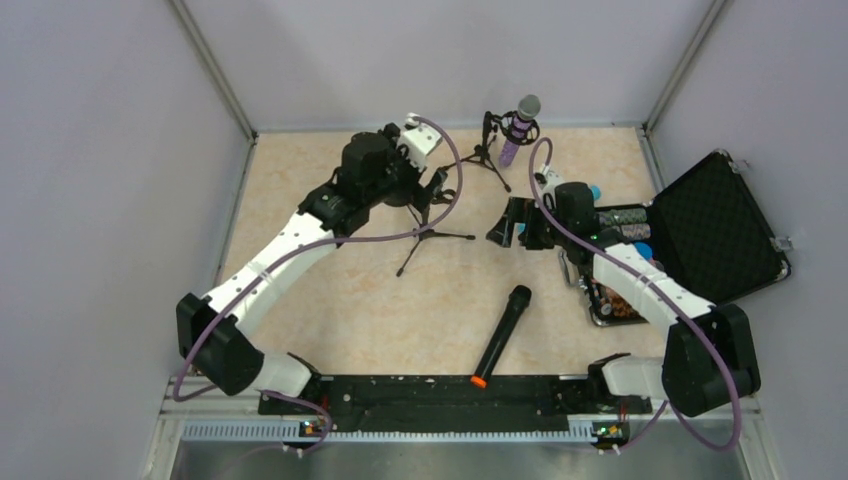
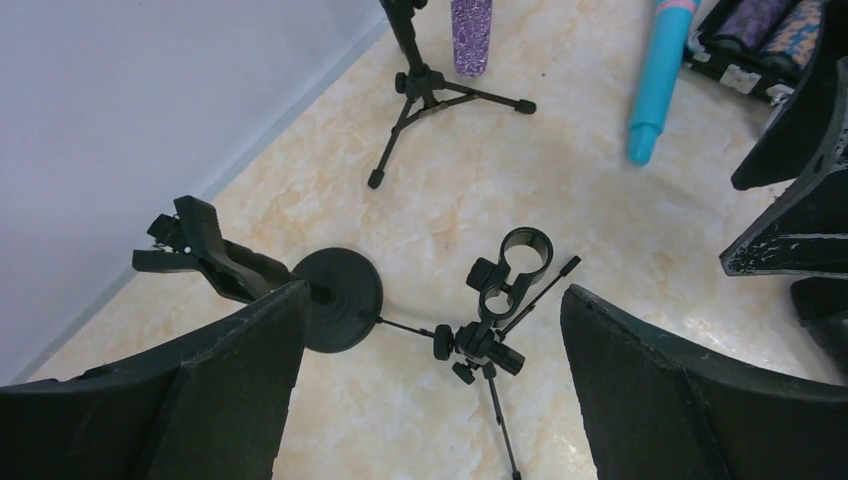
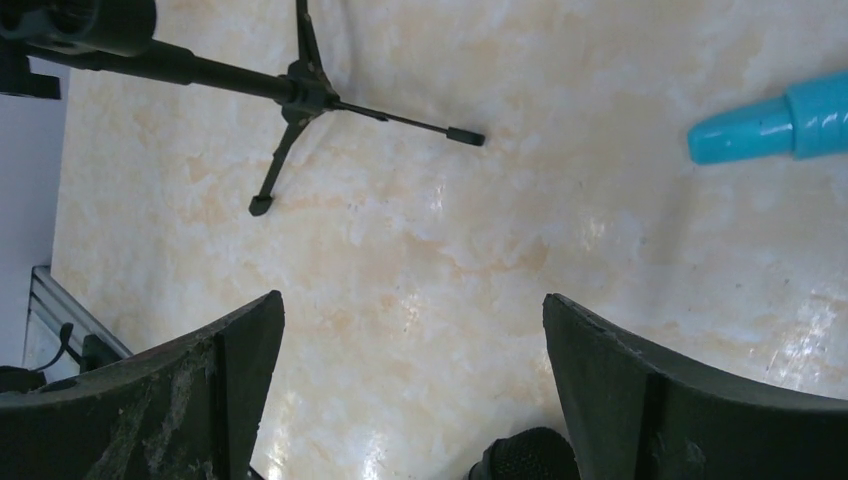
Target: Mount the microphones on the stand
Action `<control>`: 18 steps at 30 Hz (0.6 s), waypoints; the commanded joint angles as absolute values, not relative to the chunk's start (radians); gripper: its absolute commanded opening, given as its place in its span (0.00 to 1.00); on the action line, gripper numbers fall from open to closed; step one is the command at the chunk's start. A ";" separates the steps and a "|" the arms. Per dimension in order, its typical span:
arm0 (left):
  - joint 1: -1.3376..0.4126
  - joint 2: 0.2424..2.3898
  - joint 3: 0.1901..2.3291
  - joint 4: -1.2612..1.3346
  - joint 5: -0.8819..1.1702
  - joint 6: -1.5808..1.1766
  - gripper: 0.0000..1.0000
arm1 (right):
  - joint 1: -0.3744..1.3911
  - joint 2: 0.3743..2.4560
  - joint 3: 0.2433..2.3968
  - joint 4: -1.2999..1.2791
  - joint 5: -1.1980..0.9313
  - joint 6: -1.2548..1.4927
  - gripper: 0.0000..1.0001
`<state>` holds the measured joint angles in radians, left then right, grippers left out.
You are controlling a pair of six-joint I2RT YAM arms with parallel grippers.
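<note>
The purple microphone (image 1: 520, 125) (image 2: 471, 35) sits in the back stand (image 1: 487, 150) (image 2: 420, 85). An empty tripod stand (image 1: 430, 225) with a ring clip (image 2: 510, 275) is below my left gripper (image 1: 432, 190) (image 2: 432, 295), which is open and holds nothing. The black microphone with an orange end (image 1: 502, 335) lies near the front; its head (image 3: 525, 458) shows under my right gripper (image 1: 505, 222) (image 3: 412, 300), also open and empty. The light blue microphone (image 2: 658, 75) (image 3: 775, 125) lies on the table beside the right gripper.
An open black case (image 1: 715, 225) with foam lining stands at the right, a tray of patterned items (image 1: 625, 225) beside it. Another stand, with a black disc (image 2: 335, 298) base and a clamp (image 2: 200, 250) on top, is beside the empty tripod stand. Walls enclose the back and both sides.
</note>
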<state>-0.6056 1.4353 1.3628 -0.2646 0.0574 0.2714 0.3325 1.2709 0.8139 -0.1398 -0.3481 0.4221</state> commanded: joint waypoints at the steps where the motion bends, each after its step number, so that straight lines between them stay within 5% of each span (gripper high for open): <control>1: -0.528 1.424 1.309 -0.226 0.227 0.196 0.99 | 0.331 1.243 0.819 -0.129 -0.348 0.466 0.99; 18: -0.488 1.592 1.277 -0.270 0.474 0.336 0.91 | 0.331 1.246 0.815 -0.201 -0.424 0.453 0.99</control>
